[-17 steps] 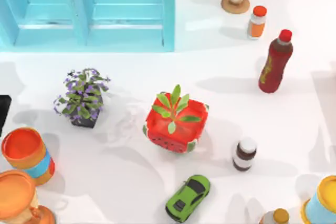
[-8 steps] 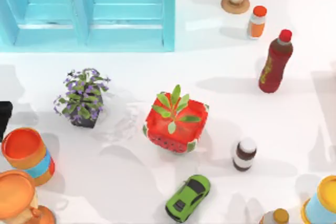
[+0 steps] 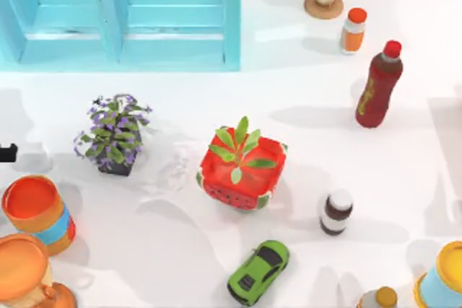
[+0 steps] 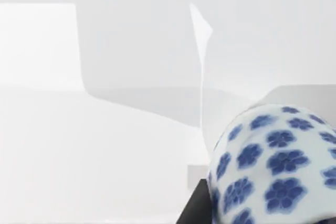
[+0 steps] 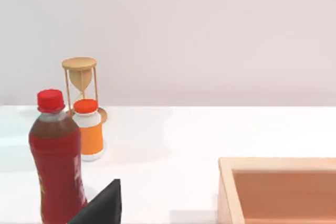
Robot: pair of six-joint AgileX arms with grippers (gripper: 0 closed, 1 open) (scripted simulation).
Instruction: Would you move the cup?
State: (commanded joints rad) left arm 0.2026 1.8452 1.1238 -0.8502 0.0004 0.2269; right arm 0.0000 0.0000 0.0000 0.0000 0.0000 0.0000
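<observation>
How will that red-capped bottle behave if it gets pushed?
The bottle stands tall on a narrow base, so a high push would probably tip it. Its body is round, so once down it may roll. It looks full, so likely fairly heavy.

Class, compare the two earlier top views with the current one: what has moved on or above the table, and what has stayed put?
The dark part of the left arm at the table's left edge has drawn back towards that edge, so less of it shows now. Nothing on the table was picked up or set down. The purple plant, watermelon pot, green car, red bottle and orange cup all stayed where they were.
</observation>
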